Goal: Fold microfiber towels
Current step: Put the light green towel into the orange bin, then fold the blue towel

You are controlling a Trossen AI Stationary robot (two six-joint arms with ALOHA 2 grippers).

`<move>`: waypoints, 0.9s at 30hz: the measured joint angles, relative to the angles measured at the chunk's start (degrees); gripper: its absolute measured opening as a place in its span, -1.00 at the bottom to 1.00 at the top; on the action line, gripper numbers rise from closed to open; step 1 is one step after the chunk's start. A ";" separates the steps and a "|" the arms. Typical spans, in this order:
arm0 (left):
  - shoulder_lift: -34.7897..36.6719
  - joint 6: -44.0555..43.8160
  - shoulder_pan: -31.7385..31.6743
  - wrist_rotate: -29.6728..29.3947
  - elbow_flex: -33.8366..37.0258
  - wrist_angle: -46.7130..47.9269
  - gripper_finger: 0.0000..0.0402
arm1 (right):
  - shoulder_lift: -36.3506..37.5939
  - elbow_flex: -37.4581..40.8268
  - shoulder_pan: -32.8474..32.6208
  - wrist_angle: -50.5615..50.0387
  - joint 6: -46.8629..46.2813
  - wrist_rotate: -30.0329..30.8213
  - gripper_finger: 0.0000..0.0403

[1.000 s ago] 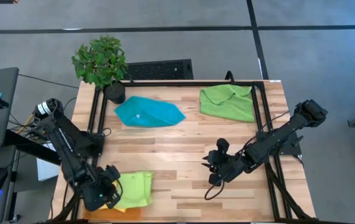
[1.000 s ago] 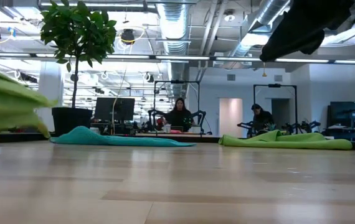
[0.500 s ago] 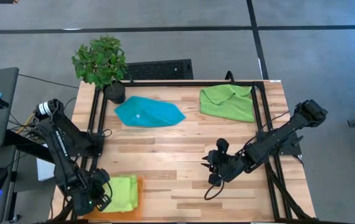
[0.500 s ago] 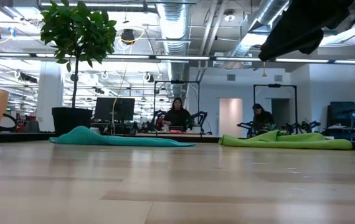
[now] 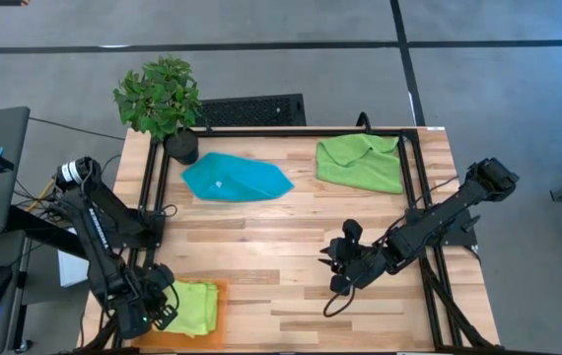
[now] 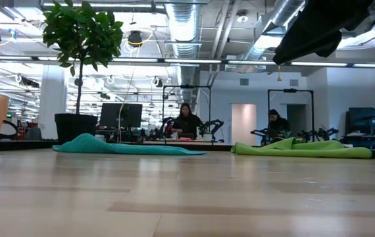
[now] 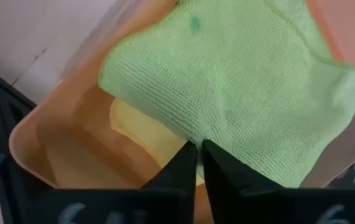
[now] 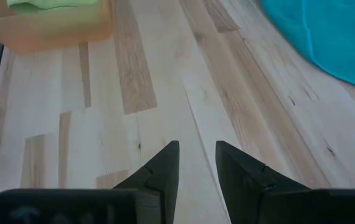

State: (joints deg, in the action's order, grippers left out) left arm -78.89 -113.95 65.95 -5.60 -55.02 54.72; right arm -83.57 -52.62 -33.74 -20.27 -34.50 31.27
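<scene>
Towels lie in three spots: a folded green towel [image 5: 191, 307] rests in the orange tray [image 7: 59, 146] at the table's [image 5: 291, 222] front left corner, on top of a yellow towel [image 7: 141, 130]. The left gripper [image 7: 197, 163] has its jaws just starting to open at the green towel's edge. We see a teal towel [image 5: 236, 177] near the plant [image 5: 160, 99] and another green one [image 5: 362, 163] at the back right. The right gripper [image 8: 196, 163] hovers mid-table, jaws slightly apart — holding nothing.
</scene>
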 joint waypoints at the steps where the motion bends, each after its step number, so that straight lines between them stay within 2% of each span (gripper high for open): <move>1: 0.00 -0.13 -0.02 -0.24 0.00 -0.04 -0.87 | 0.00 0.00 0.00 0.00 0.00 0.00 -0.36; 10: 0.00 -0.46 -0.02 2.31 0.00 -0.02 -0.38 | 0.00 0.00 0.00 0.00 0.02 0.04 -0.36; 14: 0.47 -4.69 -1.02 3.20 0.02 0.30 -0.23 | 0.00 0.00 0.04 0.00 0.66 0.19 -0.36; 17: 0.88 -3.12 -1.14 -3.58 -0.31 1.80 -0.18 | 0.00 0.00 0.58 0.56 2.80 0.52 -0.36; 21: 2.30 3.79 -2.70 -10.85 -1.77 6.65 -0.19 | 0.01 0.00 3.52 3.07 6.43 -0.97 -0.36; 24: 3.38 6.66 -5.66 -13.71 -1.77 11.46 -0.19 | 0.00 0.00 6.97 3.40 10.01 -3.50 -0.36; 27: 3.62 8.80 -9.96 -13.37 -1.77 16.45 -0.19 | 0.01 0.00 11.52 3.35 14.07 -5.21 -0.36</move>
State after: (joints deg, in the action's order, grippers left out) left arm -75.27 -105.15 56.00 -18.97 -56.80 71.17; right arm -83.55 -52.62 -22.22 -16.91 -20.44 26.05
